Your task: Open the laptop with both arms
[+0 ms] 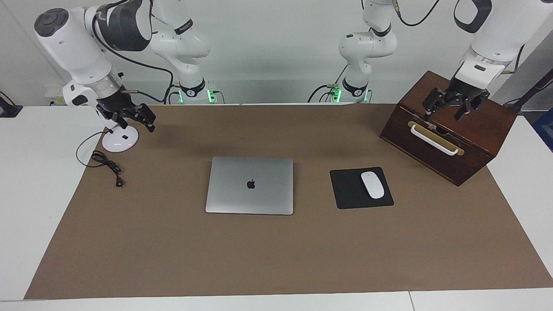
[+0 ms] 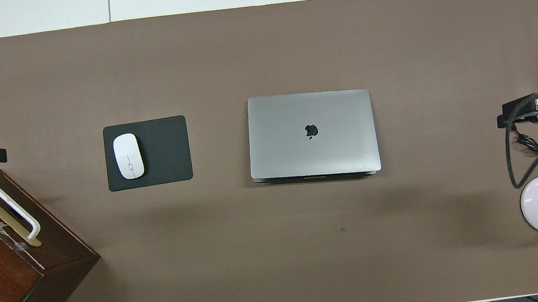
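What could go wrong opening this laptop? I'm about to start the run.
1. The laptop lies shut and flat; its thin lid edge may slip from fingertips.
2. The mouse sits close by and could get knocked.
3. The left gripper hangs over the wooden box and could clip it.

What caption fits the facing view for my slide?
Closed laptop lies mid-table beside mouse pad; left gripper hangs over wooden box, right gripper over lamp base.

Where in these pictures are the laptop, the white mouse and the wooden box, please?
laptop (image 1: pixel 249 185): facing view, on the closed lid at the logo.
white mouse (image 2: pixel 128 156): overhead view, middle of its top shell.
wooden box (image 1: pixel 484 123): facing view, on its bare top panel.
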`<state>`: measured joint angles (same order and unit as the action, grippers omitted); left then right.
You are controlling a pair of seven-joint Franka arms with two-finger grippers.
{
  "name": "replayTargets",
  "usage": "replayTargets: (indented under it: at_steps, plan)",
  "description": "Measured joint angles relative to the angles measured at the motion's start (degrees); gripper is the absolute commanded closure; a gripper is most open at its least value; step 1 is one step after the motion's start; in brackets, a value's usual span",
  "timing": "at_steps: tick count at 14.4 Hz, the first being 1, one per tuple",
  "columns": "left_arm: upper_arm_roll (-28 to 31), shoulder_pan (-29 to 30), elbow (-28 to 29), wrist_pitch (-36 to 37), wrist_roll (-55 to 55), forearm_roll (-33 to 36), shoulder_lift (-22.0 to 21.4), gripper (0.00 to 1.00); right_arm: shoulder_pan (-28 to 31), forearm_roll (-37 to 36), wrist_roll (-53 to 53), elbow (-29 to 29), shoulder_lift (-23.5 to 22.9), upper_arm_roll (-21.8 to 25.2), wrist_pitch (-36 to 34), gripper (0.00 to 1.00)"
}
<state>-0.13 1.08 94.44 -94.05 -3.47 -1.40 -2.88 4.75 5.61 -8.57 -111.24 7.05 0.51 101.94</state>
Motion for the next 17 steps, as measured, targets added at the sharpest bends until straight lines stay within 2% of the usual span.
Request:
replayTargets:
  at_steps: [11, 17]
  plan:
    - [0.0, 0.0, 0.0, -0.1, 0.0, 0.0, 0.0, 0.0, -0.6, 1.3, -3.2, -2.2, 1.6, 0.0, 0.6, 0.0]
    - [0.1, 0.0, 0.0, -0.1, 0.1, 0.0, 0.0, 0.0, -0.7, 5.4, -7.9, -4.0, 1.9, -0.1, 3.5, 0.0]
